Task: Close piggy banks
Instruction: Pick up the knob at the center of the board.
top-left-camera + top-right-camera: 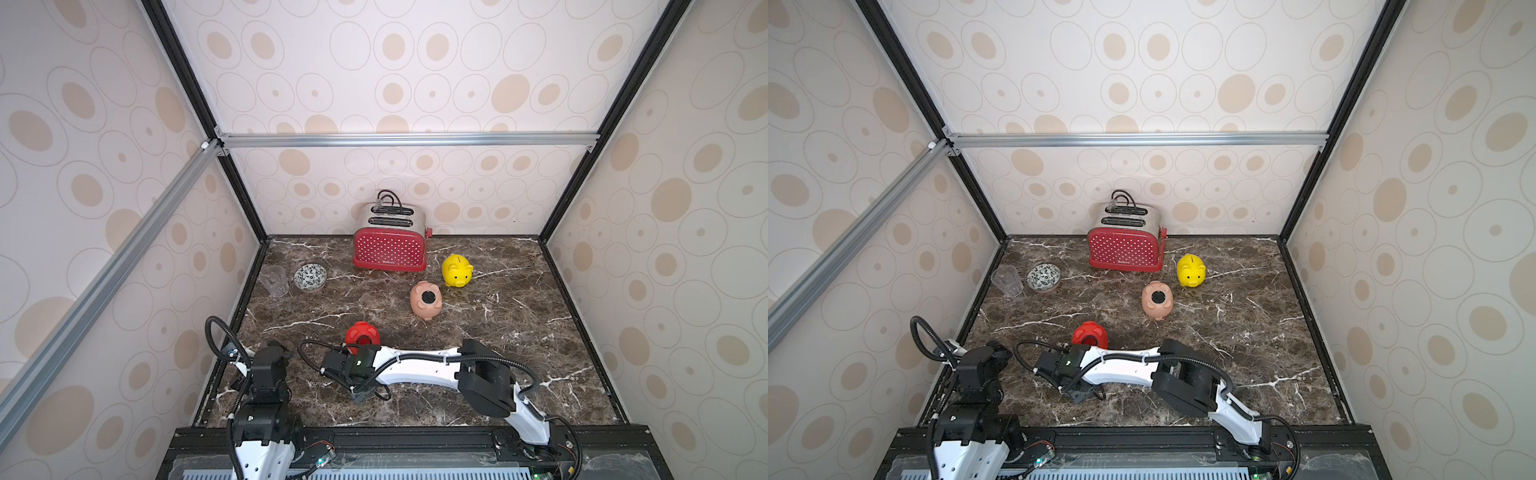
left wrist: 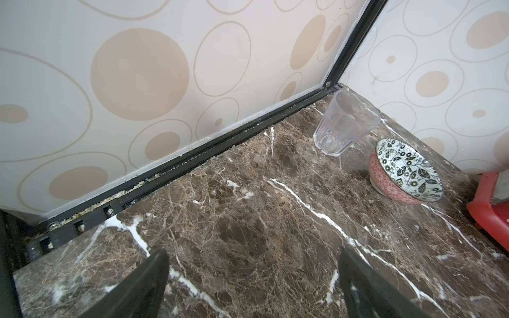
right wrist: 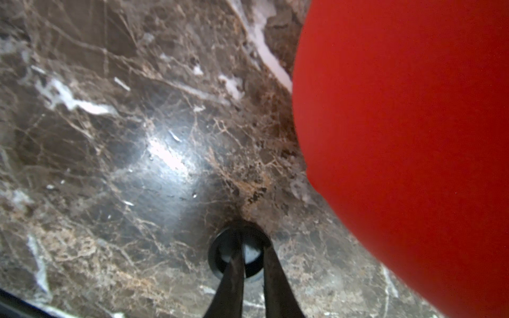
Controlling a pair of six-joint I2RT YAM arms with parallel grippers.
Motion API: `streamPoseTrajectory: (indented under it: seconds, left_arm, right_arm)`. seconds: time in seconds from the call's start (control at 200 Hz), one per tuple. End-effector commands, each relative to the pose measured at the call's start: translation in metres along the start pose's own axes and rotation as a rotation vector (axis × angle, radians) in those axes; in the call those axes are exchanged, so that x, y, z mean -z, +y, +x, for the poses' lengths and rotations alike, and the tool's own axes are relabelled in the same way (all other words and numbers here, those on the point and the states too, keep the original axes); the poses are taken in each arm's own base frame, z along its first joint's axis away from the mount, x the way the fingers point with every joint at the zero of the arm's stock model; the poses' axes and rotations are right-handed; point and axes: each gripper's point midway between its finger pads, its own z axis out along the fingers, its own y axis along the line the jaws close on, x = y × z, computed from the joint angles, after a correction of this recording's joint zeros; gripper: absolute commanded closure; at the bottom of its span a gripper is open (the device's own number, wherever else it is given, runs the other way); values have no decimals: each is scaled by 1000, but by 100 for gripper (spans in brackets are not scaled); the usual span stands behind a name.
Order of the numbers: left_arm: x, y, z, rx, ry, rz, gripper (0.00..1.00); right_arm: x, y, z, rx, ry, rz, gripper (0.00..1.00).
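The right arm's jaws are standing close together, still closing over a round black plug (image 3: 220, 256). I cannot tell whether the plug is touching the marble (image 1: 519, 332). The red pig (image 3: 399, 137) is sitting just beside that plug, filling one side of the right wrist view. In both top views it (image 1: 360, 333) is lying near the front of the tabletop, right against the right wrist, with a round opening showing on the side toward the arm.

The peach pig (image 1: 425, 300) is lying belly up near the middle, with a black disc sitting in its belly hole. The yellow pig (image 1: 457, 270) is standing upright just behind it, beside the toaster (image 1: 390, 245) at the back wall.

The left arm's jaws are standing spread wide with only bare marble between them, facing the back left corner, where a glass (image 2: 345, 124) and a bowl (image 2: 407, 170) are sitting side by side.
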Motion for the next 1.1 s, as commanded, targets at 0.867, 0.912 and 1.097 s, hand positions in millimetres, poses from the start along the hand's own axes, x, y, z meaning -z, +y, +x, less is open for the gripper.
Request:
streamPoseTrajectory:
  seconds: [0.867, 0.912, 1.097]
  left_arm:
    - [1, 6, -1, 2, -8, -26, 4]
    - [1, 6, 0, 2, -7, -26, 4]
    - [1, 6, 0, 3, -7, -27, 4]
  right_arm:
    - [-27, -6, 17, 28, 89, 50, 100]
    - [-27, -7, 16, 28, 85, 53, 100]
    - [-19, -5, 13, 39, 63, 42, 100]
